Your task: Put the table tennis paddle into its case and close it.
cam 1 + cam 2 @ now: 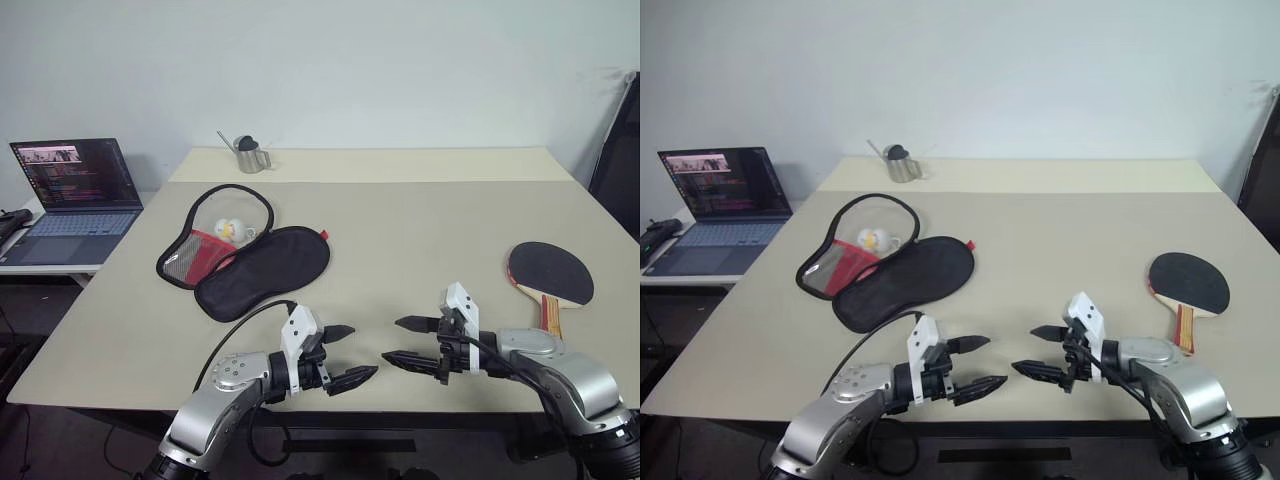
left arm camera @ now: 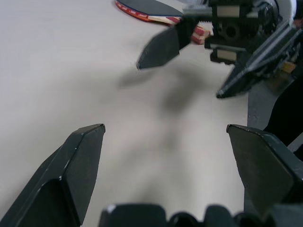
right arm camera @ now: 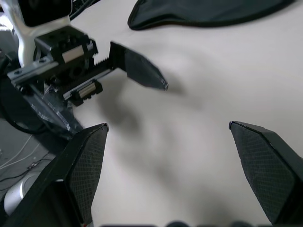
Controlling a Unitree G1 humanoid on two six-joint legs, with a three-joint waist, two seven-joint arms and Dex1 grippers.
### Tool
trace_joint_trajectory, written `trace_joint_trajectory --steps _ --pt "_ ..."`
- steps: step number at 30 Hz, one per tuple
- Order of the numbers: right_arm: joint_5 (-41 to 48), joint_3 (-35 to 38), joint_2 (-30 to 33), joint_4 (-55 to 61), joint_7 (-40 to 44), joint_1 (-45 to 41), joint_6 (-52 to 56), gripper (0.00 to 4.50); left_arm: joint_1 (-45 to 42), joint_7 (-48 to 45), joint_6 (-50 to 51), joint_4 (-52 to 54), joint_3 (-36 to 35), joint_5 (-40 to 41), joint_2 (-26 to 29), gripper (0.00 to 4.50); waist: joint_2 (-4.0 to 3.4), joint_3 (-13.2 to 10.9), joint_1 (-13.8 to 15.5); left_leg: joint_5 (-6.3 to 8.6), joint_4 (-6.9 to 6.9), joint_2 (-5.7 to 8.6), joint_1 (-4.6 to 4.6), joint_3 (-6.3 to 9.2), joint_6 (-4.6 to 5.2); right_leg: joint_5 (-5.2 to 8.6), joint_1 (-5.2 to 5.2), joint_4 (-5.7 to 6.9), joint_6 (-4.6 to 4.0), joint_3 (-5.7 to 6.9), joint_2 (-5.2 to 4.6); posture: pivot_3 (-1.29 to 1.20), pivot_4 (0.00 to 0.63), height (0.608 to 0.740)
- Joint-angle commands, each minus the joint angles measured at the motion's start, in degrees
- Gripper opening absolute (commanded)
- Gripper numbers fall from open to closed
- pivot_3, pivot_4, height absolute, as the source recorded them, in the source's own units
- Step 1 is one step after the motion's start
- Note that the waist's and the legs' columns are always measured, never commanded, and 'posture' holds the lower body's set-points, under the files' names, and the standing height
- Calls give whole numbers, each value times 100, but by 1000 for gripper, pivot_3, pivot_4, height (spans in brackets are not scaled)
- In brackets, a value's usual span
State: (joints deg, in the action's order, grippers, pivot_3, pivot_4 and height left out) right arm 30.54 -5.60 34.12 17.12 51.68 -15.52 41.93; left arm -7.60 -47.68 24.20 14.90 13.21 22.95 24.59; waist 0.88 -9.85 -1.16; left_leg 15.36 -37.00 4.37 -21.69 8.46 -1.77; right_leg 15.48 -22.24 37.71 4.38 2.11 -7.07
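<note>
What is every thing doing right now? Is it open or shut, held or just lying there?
case: unzipped, lying flat and open on the table, no paddle in it.
table tennis paddle: lying flat on the table, not held.
left end effector: open, empty.
right end effector: open, empty.
laptop: lid up, screen on.
small metal watering can: standing upright at the far edge.

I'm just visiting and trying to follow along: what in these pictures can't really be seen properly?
- Case: in the eye views, the small white and yellow thing inside is too small to identify.
- Table tennis paddle: in the left wrist view, cut off by the edge, its handle behind the right gripper.
- Laptop: screen text too small to read.
- Metal can at the table's far side: its contents are hidden.
</note>
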Motion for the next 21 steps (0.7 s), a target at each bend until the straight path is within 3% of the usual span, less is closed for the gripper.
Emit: trace_joint_trajectory --steps 1,13,21 --pt "73 12 -63 22 51 -162 -71 4479 53 4 -125 204 -178 26 56 4500 0 0 -1 0 0 0 0 0 0 0 0 0 0 0 0 0 150 740" --pt "98 -85 -379 0 -111 -449 -17 4479 -91 -236 -208 129 -809 149 603 4500 0 0 -8 0 0 -1 -1 5 0 0 -1 0 0 2 0 0 150 740" --pt "28 -77 -600 -176 -309 -922 -82 4479 -72 -132 11 194 -1588 531 808 4500 -1 -1 -58 -2 2 -2 0 4 -4 0 -5 0 -1 -1 1 0 150 740"
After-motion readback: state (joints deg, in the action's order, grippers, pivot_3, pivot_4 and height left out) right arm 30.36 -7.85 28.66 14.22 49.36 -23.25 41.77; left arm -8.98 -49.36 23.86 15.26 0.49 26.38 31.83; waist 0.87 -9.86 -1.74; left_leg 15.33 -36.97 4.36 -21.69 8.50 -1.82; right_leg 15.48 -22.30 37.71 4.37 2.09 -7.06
